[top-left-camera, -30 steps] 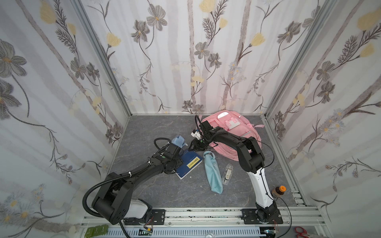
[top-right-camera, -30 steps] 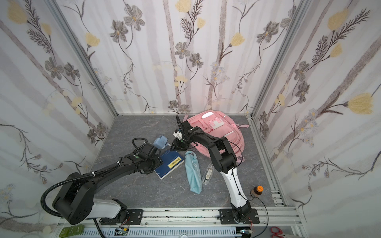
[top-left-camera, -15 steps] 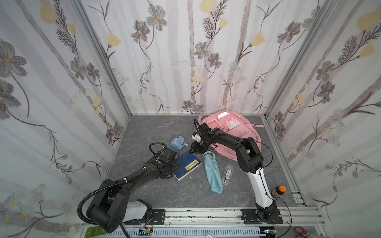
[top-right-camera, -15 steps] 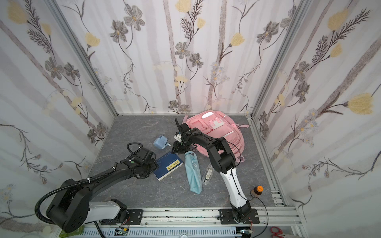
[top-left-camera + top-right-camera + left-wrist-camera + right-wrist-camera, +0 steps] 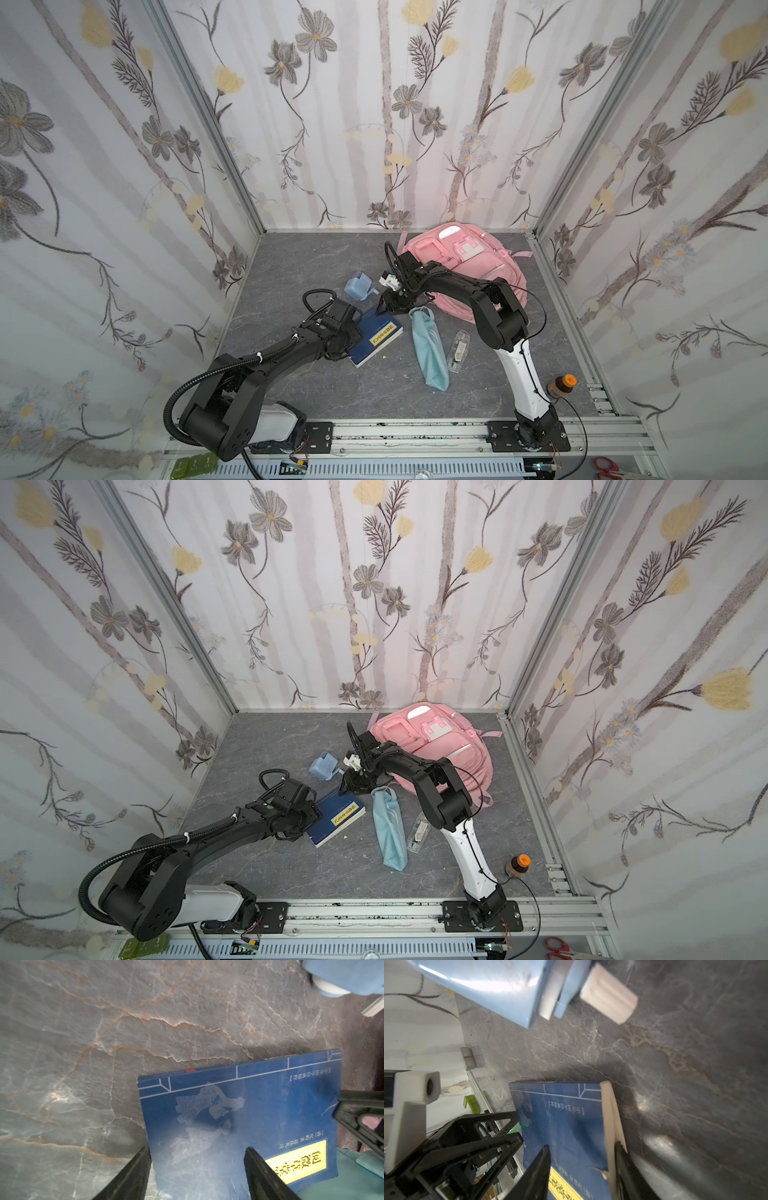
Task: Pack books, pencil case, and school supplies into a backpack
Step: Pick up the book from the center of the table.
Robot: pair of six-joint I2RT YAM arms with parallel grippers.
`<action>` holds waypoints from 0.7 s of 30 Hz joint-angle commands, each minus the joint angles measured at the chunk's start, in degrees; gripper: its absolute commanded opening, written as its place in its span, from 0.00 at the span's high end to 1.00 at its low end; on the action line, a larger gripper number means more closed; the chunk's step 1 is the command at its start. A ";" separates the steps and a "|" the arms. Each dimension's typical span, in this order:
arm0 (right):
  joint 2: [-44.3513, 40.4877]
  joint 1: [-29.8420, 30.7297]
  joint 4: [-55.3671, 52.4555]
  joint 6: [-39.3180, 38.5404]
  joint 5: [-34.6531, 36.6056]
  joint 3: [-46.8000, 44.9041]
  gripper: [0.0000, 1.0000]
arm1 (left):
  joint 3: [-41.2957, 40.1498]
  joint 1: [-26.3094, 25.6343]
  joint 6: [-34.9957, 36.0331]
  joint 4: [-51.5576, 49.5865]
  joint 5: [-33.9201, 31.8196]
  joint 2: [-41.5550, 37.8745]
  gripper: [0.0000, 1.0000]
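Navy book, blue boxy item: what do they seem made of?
Navy book: likely paper, glossy card cover; glare and cream page edge show. Boxy item: probably hard shiny plastic, crisp highlights; ribbed white knob looks matte.

Floral wallpapered walls (image 5: 374, 124), grey veined stone floor (image 5: 291, 257), aluminium corner posts (image 5: 210, 124)

The left arm (image 5: 282, 353) stretches out long and low. Its left end effector (image 5: 196, 1153) has jaws spread wide. The right arm (image 5: 453, 286) bends sharply at the elbow and points down. The right end effector (image 5: 581, 1146) has jaws partly apart, close to the left one.
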 commanded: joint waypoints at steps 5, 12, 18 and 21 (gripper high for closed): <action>-2.25 0.11 2.67 -1.85 -12.53 -1.00 0.61 | -1.36 0.29 -1.59 0.06 -3.15 -2.77 0.27; -3.58 -0.28 2.76 -1.35 -14.98 -0.84 0.85 | -1.75 1.03 -0.97 -1.50 -5.81 -7.07 0.27; -4.87 -0.71 2.89 -1.71 -15.93 -0.87 1.00 | 1.09 1.79 0.88 -7.12 -7.69 -9.65 0.28; -7.28 -1.15 4.53 -0.37 -16.65 -1.20 1.00 | 5.67 2.18 5.78 -12.07 -11.98 -13.37 0.25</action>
